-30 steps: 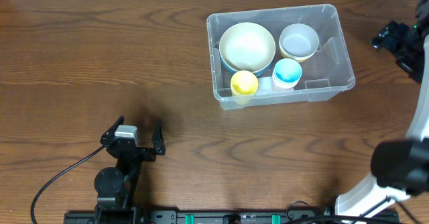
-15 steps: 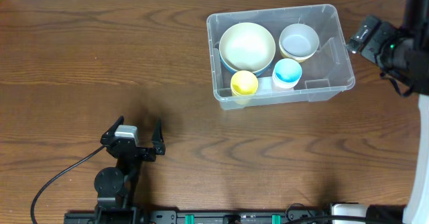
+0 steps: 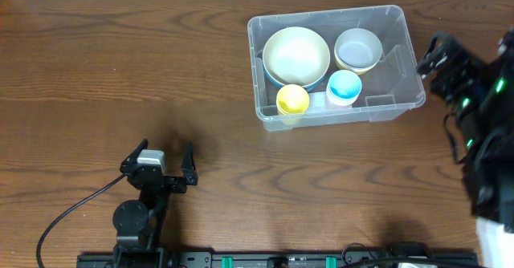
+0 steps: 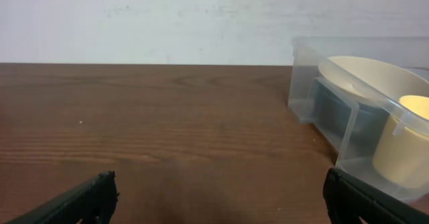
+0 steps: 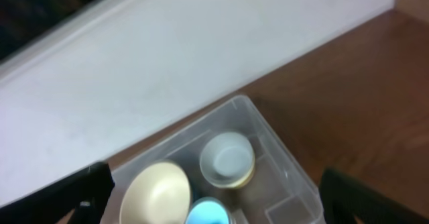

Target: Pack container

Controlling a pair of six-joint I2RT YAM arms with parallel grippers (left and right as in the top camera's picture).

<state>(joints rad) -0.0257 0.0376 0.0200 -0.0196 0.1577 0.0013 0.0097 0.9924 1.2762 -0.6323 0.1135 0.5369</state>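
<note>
From overhead I see the whole container (image 3: 395, 75), toward the table's (image 3: 120, 67) far right. It is clear plastic with rounded corners. It holds a large cream bowl (image 3: 296, 54), a small pale bowl (image 3: 357, 48), a yellow cup (image 3: 292, 99) and a blue cup (image 3: 344, 86).

Only the left wrist view shows its near wall side-on, with a darker bowl under the cream one. The right wrist view looks down on its far end against a white wall and cuts off the yellow cup.

The right gripper (image 3: 440, 59) is blurred, just beside the container's right end, with jaws spread and nothing between them. The left gripper (image 3: 167, 148) is well apart from the container, toward the near left, also spread and empty. Bare wood lies between it and the container.
</note>
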